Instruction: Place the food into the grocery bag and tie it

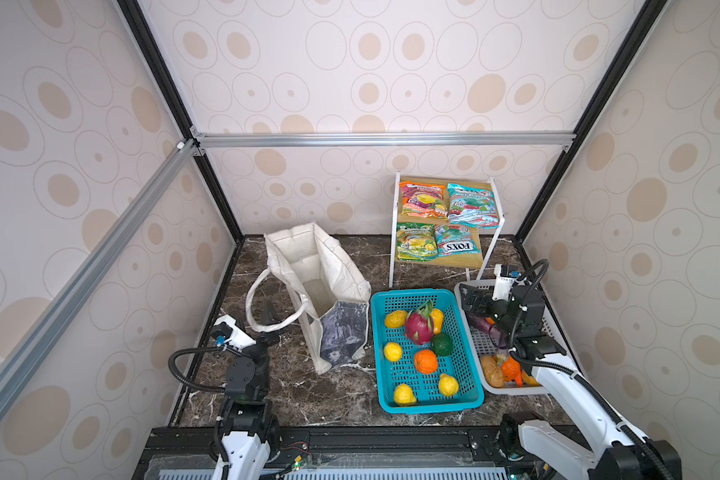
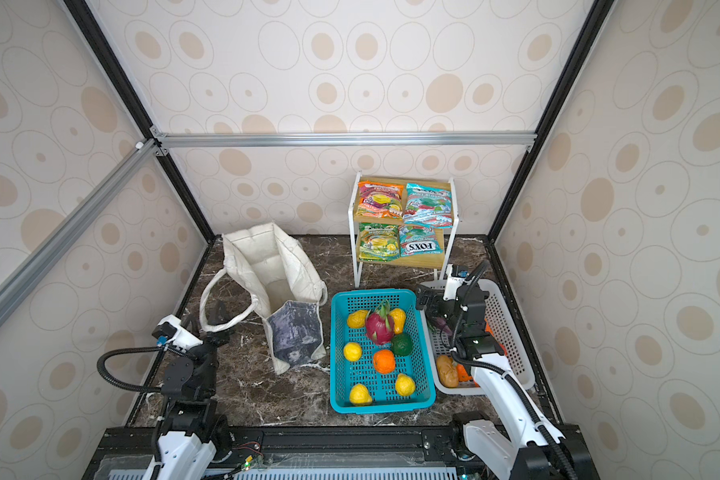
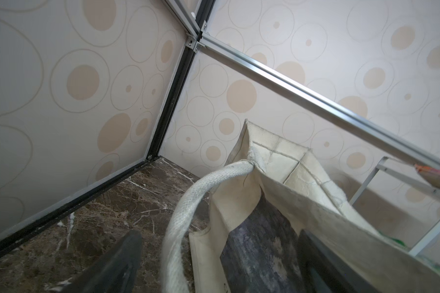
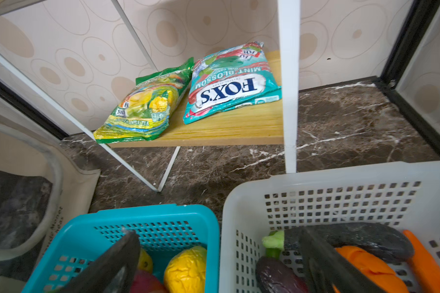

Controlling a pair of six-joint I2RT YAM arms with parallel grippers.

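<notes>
DESK: Where do we stand with the packing?

FIELD: At the very start, we judge. The grocery bag point(image 1: 344, 332) stands open-mouthed on the counter point(image 1: 308, 395), left of the teal basket point(image 1: 433, 406), and nothing shows inside it. The dragon fruit point(image 1: 418, 328), orange point(image 1: 425, 361) and dark green fruit point(image 1: 441, 344) lie in that basket. The eggplant point(image 4: 371, 239) and potato point(image 1: 491, 370) are in the white basket point(image 1: 516, 390), and the candy packets point(image 1: 472, 205) lie on the shelf point(image 1: 458, 259) behind.

DESK: And our hands?

FIELD: Our left hand point(image 1: 270, 326) has its jaws wide on either side of the bag's white handle point(image 3: 188, 203), not pinching it. Our right hand point(image 4: 217, 233), wide and empty, hovers where the two baskets meet.

DESK: What does the next move call for?

FIELD: We think the left must close on the handle to steady the mouth — then the right drops onto one piece, the eggplant being nearest, and carries it across.
</notes>
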